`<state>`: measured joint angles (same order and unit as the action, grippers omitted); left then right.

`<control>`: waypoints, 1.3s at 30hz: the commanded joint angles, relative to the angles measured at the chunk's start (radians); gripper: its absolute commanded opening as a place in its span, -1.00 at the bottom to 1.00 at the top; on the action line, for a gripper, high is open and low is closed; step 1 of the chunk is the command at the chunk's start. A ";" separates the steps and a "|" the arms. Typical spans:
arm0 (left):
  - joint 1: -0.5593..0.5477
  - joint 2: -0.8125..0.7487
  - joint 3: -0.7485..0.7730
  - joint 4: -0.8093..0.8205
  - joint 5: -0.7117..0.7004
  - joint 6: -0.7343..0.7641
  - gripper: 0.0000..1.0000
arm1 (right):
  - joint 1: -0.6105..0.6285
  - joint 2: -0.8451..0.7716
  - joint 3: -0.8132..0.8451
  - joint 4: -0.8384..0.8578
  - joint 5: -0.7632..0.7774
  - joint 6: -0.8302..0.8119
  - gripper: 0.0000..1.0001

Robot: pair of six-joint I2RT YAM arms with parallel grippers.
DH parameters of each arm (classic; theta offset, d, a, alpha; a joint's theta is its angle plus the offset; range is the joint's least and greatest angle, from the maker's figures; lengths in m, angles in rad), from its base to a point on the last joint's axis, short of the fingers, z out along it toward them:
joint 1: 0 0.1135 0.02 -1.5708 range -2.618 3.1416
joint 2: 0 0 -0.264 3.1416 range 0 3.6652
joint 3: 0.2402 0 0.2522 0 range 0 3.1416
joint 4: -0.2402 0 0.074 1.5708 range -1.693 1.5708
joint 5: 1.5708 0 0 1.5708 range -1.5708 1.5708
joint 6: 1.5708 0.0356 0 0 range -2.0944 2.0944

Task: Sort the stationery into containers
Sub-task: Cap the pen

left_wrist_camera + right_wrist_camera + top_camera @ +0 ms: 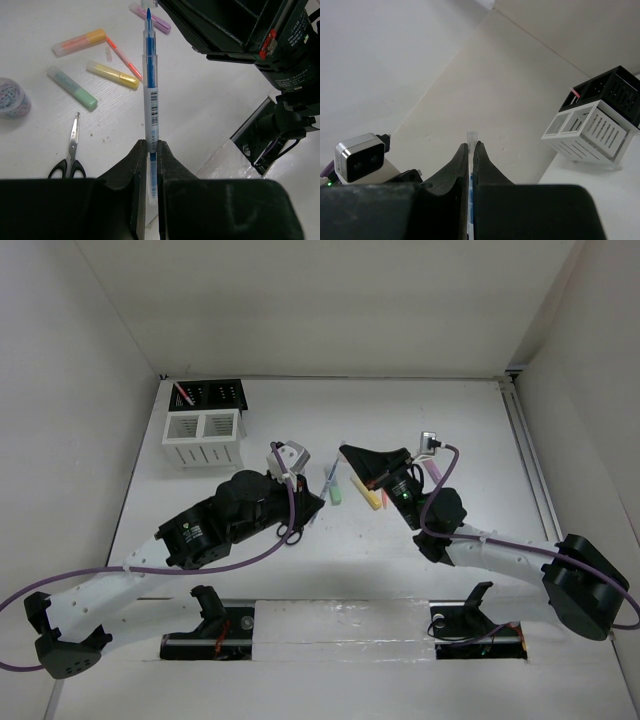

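Blue pen (150,100) was pinched at its lower end by left gripper (151,144), fingers tight, tip toward right arm. Right gripper (471,145) fingers were pressed shut on clear-ended pen (471,136); whether same pen, unclear. Yellow marker (112,75) and scissors (73,140) lay left; bare table (200,115) right. White organizer (203,455) and black mesh holder (222,393) stood at far-left corner.

walls (350,300): plain white, three sides | table (470,440): white top | light: even, soft shadows

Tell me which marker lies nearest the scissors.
The green marker, directly above the scissors in the left wrist view; yellow marker, orange marker and purple marker lie farther.
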<state>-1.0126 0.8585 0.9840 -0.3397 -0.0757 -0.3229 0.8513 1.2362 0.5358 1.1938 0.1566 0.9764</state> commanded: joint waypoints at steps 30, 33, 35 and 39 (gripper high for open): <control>0.002 -0.056 0.015 0.093 -0.098 -0.088 -1.00 | 0.080 0.085 0.038 0.132 -0.014 -0.044 -1.00; 0.002 -0.056 0.005 0.116 -0.110 -0.099 -1.00 | 0.080 0.085 0.029 0.132 -0.003 -0.054 -1.00; 0.002 -0.056 0.005 0.137 -0.119 -0.110 -1.00 | 0.080 0.085 0.029 0.132 -0.003 -0.067 -1.00; 0.002 -0.056 -0.004 0.194 -0.119 -0.110 -1.00 | 0.080 0.094 0.020 0.132 -0.003 -0.076 -1.00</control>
<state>-1.0134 0.8265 0.9787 -0.3126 -0.1486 -0.4110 0.9123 1.3174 0.5457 1.2938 0.1745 0.9382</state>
